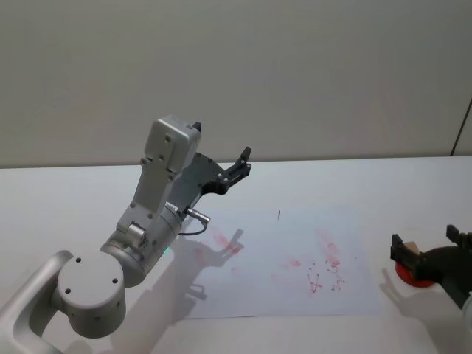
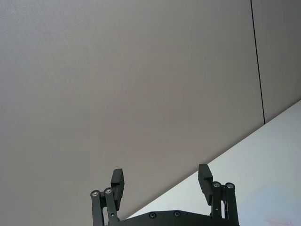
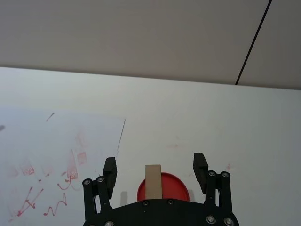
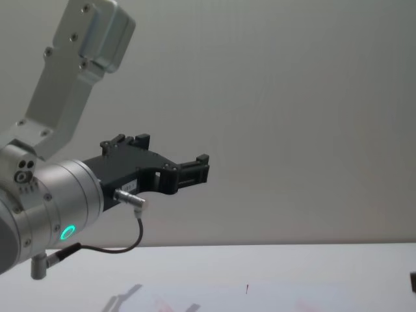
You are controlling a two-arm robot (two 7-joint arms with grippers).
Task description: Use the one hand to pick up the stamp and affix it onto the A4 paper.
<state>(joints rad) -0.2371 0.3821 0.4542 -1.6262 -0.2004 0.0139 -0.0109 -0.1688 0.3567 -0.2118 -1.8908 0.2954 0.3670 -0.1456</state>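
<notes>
At the sheet's ten o'clock we see the left gripper (image 1: pixel 240 164) raised well above the table, fingers spread wide, holding nothing. The A4 paper (image 1: pixel 258 251), marked with red imprints, lies flat mid-table. At its three o'clock, just off the sheet, the stamp (image 1: pixel 411 248) stands upright on a red ink pad (image 1: pixel 410 276). The right gripper (image 3: pixel 155 161) straddles it, fingers wide apart, not touching.

Matt wood-look stamp (image 3: pixel 153 181), thin matt A4 paper (image 1: pixel 258 291), smooth tabletop (image 1: pixel 74 195), satin metal arm link (image 4: pixel 71 71)
</notes>
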